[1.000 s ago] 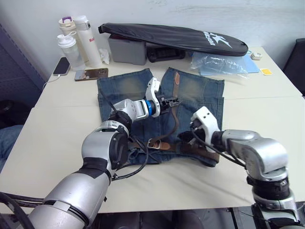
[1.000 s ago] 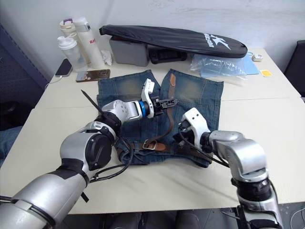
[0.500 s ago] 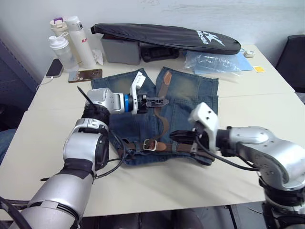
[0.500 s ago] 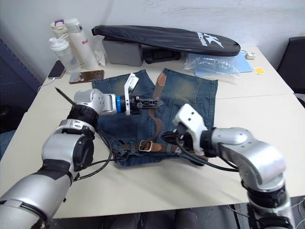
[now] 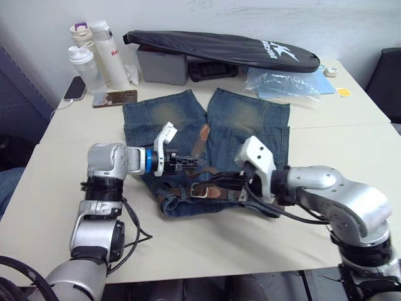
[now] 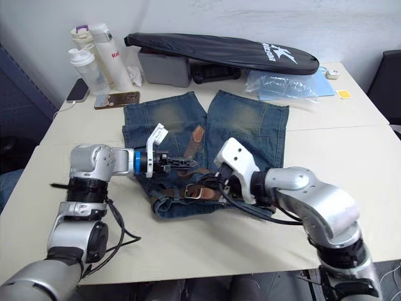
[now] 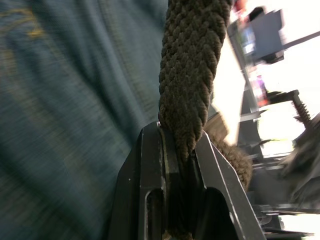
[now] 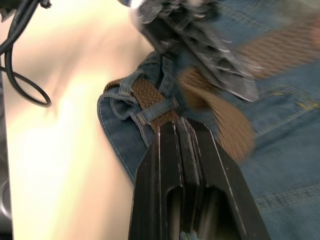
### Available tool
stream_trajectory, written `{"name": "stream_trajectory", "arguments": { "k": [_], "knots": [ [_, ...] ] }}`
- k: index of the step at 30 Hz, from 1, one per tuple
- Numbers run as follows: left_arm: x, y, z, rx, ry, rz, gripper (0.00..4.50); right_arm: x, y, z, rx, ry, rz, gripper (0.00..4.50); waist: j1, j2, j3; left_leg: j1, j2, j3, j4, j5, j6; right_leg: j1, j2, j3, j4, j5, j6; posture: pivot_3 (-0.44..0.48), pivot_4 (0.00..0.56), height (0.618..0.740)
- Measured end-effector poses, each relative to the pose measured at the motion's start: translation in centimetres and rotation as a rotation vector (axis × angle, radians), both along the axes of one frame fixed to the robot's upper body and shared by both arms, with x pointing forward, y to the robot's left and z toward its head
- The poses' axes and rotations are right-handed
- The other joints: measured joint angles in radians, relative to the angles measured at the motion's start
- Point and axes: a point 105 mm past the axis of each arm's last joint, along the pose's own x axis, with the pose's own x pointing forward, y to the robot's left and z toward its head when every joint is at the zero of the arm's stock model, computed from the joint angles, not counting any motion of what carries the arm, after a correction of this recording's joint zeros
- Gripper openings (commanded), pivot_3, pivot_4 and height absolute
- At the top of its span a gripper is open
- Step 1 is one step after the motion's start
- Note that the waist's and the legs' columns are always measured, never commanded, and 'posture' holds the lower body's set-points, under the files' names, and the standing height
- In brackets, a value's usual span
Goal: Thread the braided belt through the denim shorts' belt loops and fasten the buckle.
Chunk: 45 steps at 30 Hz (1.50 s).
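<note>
On the bench (image 5: 56,163) we have the denim shorts (image 5: 250,122) spread flat, waistband toward us, so the belt loops (image 8: 156,113) lie within reach. The braided belt (image 6: 195,139) runs along that waistband, its free tail lying up over the shorts. Our left gripper (image 7: 182,150) has its fingers clamped on the strap, seemingly to draw it along. Our right gripper (image 8: 181,129) has its fingers closed and empty above the shorts, near the left gripper.
</note>
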Motion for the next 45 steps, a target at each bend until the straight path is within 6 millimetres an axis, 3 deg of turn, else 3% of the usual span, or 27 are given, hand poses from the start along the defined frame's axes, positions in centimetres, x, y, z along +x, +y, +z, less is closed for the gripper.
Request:
{"name": "stream_trajectory", "arguments": {
  "k": [6, 13, 18, 24, 27, 33, 37, 44, 45],
  "knots": [
    [-0.1, 1.2, 0.6, 0.094, -0.145, 0.003, 0.0, -0.3, -1.7, 0.1, -0.012, 0.021, -0.019, 0.04, 0.003, 0.0, 0.0, 0.0, 0.0, 0.001, 0.0, 0.0, 0.001, 0.001, 0.0, 0.0, -0.007, 0.0, 0.0, 0.0, 0.15, 0.74],
    [0.5, 1.8, 1.0, 0.26, -0.437, -0.065, 0.0, -0.5, -1.9, -0.5, -0.033, 0.029, -0.025, 0.04, 0.01, 0.0, 0.0, 0.0, 0.001, 0.002, 0.0, 0.0, 0.0, 0.001, 0.001, 0.0, -0.008, 0.001, -0.001, 0.0, 0.15, 0.74],
    [0.7, 3.2, 1.4, 0.485, -0.714, -0.215, 0.0, -0.4, -1.3, -1.1, -0.063, -0.002, -0.022, 0.04, 0.012, 0.001, 0.0, 0.0, 0.001, 0.004, -0.001, 0.0, 0.0, 0.001, 0.001, 0.0, -0.01, 0.001, -0.002, 0.0, 0.15, 0.74],
    [0.7, 3.0, 1.2, 0.524, -0.818, -0.3, 0.0, 1.9, -1.3, 0.9, -0.14, -0.255, -0.091, 0.04, 0.021, 0.001, 0.0, -0.001, 0.0, 0.004, 0.001, -0.001, 0.003, 0.001, 0.001, 0.0, -0.009, 0.001, -0.002, 0.0, 0.15, 0.74],
    [0.9, 2.4, 1.0, 0.527, -0.839, -0.318, 0.0, 3.2, -1.1, 2.3, -0.156, -0.381, -0.102, 0.89, 0.022, 0.001, 0.0, -0.002, 0.0, 0.004, 0.001, -0.001, 0.003, 0.0, 0.001, 0.0, -0.009, 0.001, -0.002, 0.0, 0.15, 0.74],
    [1.1, 0.3, 2.0, 0.508, -0.901, -0.371, 0.0, 3.9, 0.3, 2.2, -0.281, -0.525, -0.004, 3.55, 0.019, 0.001, 0.0, -0.003, 0.0, 0.004, 0.002, -0.001, 0.004, 0.0, 0.001, -0.001, -0.004, 0.001, -0.002, 0.0, 0.15, 0.74],
    [1.1, -0.4, 2.2, 0.517, -0.915, -0.398, 0.0, 4.7, 1.3, 2.9, -0.377, -0.679, 0.045, 3.55, 0.014, 0.002, -0.001, -0.003, 0.0, 0.004, 0.003, -0.001, 0.004, -0.001, 0.002, -0.001, -0.003, 0.001, -0.002, 0.0, 0.15, 0.74],
    [1.0, -0.9, 2.1, 0.518, -0.917, -0.422, 0.0, 5.7, 1.9, 3.3, -0.425, -0.782, 0.067, 3.55, 0.014, 0.002, -0.001, -0.003, 0.0, 0.004, 0.004, -0.001, 0.004, 0.0, 0.002, -0.001, -0.003, 0.001, -0.002, 0.0, 0.15, 0.74],
    [1.0, -1.0, 2.2, 0.514, -0.921, -0.423, 0.0, 5.6, 2.0, 3.3, -0.427, -0.787, 0.075, 3.16, 0.015, 0.002, -0.001, -0.003, 0.0, 0.004, 0.004, -0.001, 0.004, 0.0, 0.002, -0.001, -0.003, 0.001, -0.002, 0.0, 0.15, 0.74]
  ]
}}
